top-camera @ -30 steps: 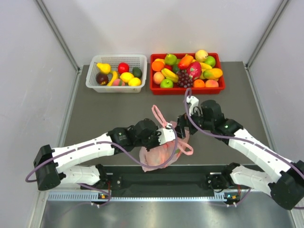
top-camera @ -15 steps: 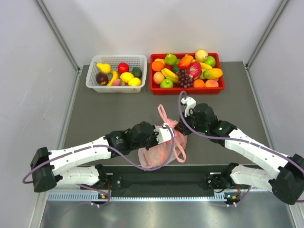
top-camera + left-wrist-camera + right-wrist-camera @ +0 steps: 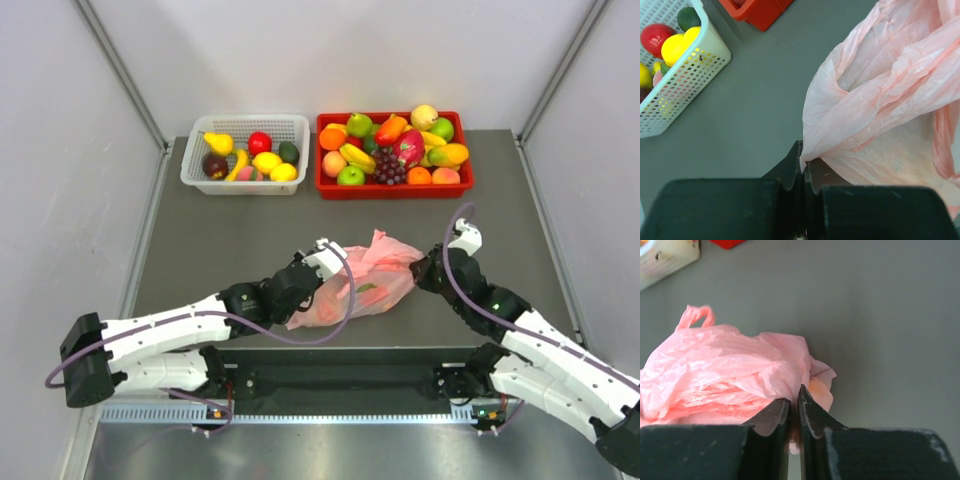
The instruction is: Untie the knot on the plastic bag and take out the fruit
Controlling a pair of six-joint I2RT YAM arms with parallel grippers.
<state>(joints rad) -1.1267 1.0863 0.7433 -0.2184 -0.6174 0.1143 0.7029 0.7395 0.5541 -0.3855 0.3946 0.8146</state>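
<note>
left hand (image 3: 802,164), right hand (image 3: 794,404) — each pinches the plastic bag (image 3: 375,277)

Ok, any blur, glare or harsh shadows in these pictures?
Top external: even light, sharp, only a soft shadow by the plastic bag. Left wrist: the left pincer is a dark, featureless mass up close. Right wrist: the right pincer is likewise dark; no glare.

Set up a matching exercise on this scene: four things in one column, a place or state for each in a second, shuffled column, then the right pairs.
Column one:
1. plastic bag
2. white basket
3. red tray
4. left gripper

Column two:
A. at the back, on the right, full of fruit
B. shut on a fold of thin plastic
C. at the back, on the left
D. pink, crumpled, lying in the middle

Pairs: 1-D, 2-C, 3-A, 4-B
</note>
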